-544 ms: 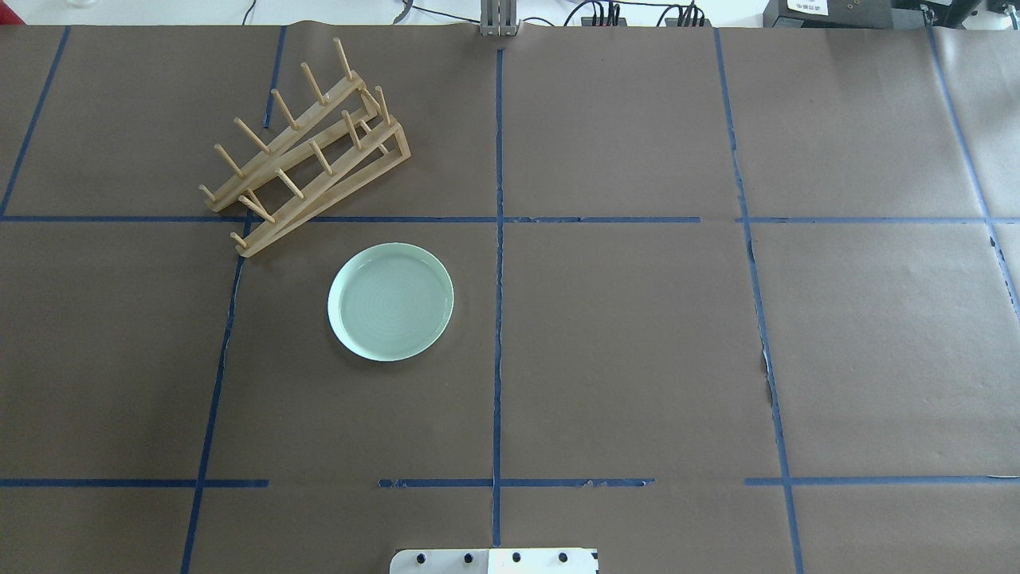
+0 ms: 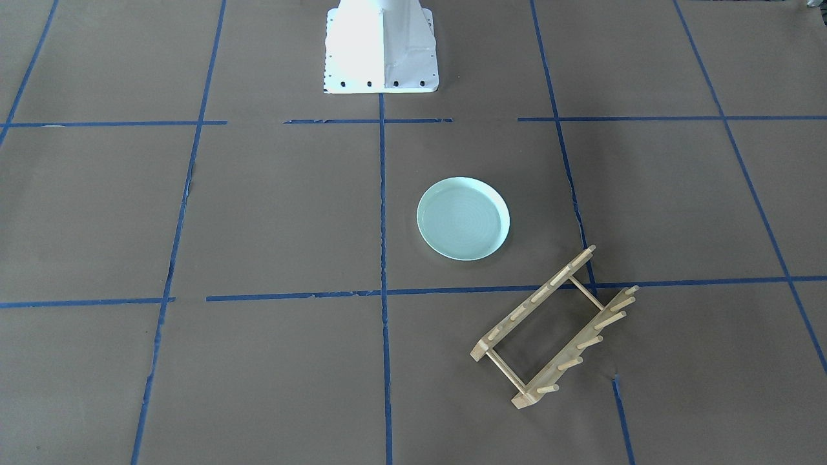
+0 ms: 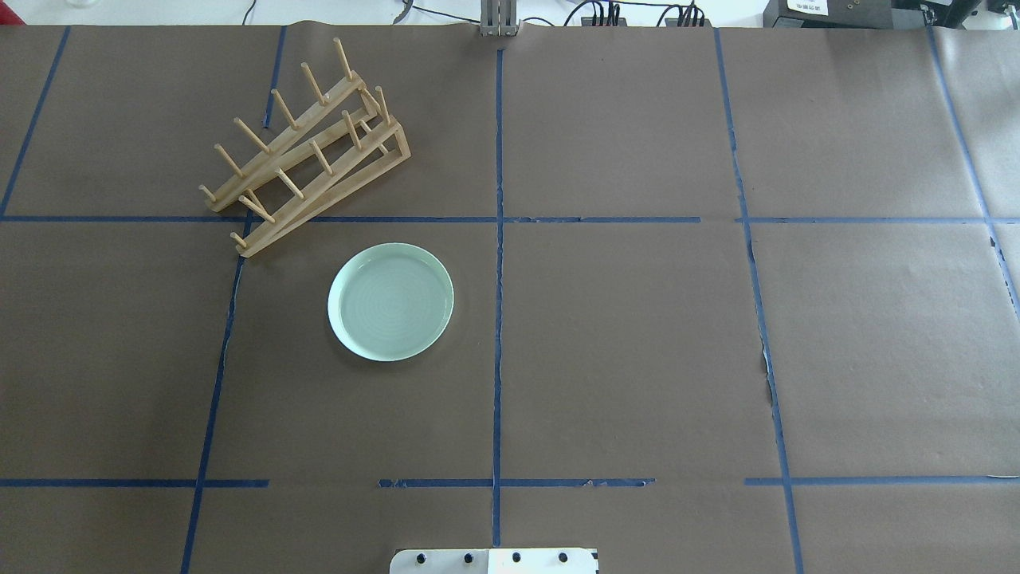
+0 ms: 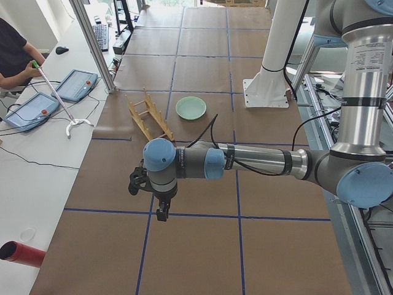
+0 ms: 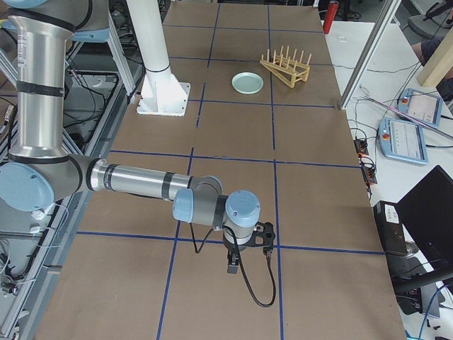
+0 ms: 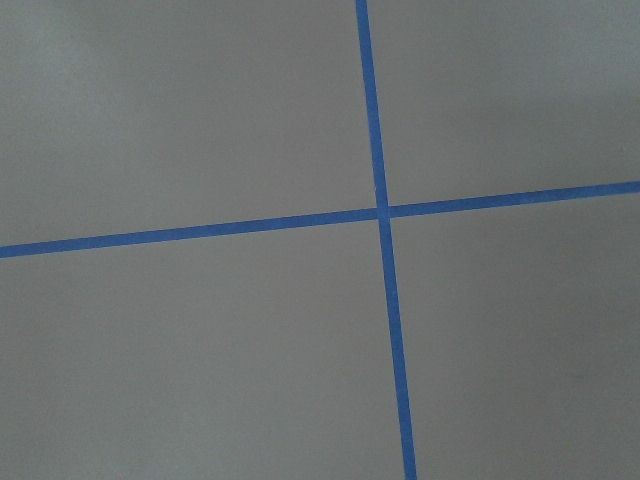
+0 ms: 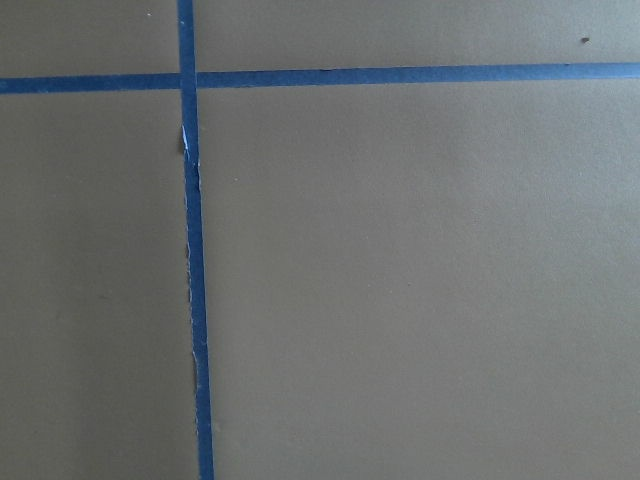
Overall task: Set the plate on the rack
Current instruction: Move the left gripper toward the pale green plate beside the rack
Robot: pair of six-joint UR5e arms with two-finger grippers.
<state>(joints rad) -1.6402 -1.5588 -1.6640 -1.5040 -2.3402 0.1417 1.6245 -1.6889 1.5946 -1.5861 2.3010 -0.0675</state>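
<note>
The pale mint-green plate (image 3: 390,302) lies flat on the brown paper table cover, also in the front-facing view (image 2: 463,218). The light-wood rack (image 3: 307,151) stands just beyond it, angled, its pegs empty (image 2: 555,329). The two are close but apart. My left gripper (image 4: 161,212) shows only in the exterior left view, high over the table's left end, far from the plate (image 4: 191,107). My right gripper (image 5: 232,265) shows only in the exterior right view, low over the right end. I cannot tell whether either is open or shut. Both wrist views show only paper and blue tape.
The white robot pedestal (image 2: 381,51) stands at the table's near edge by the robot. Blue tape lines divide the brown paper into a grid. An operator (image 4: 15,52) with tablets sits beside the table. A red cylinder (image 4: 21,254) lies on the side bench.
</note>
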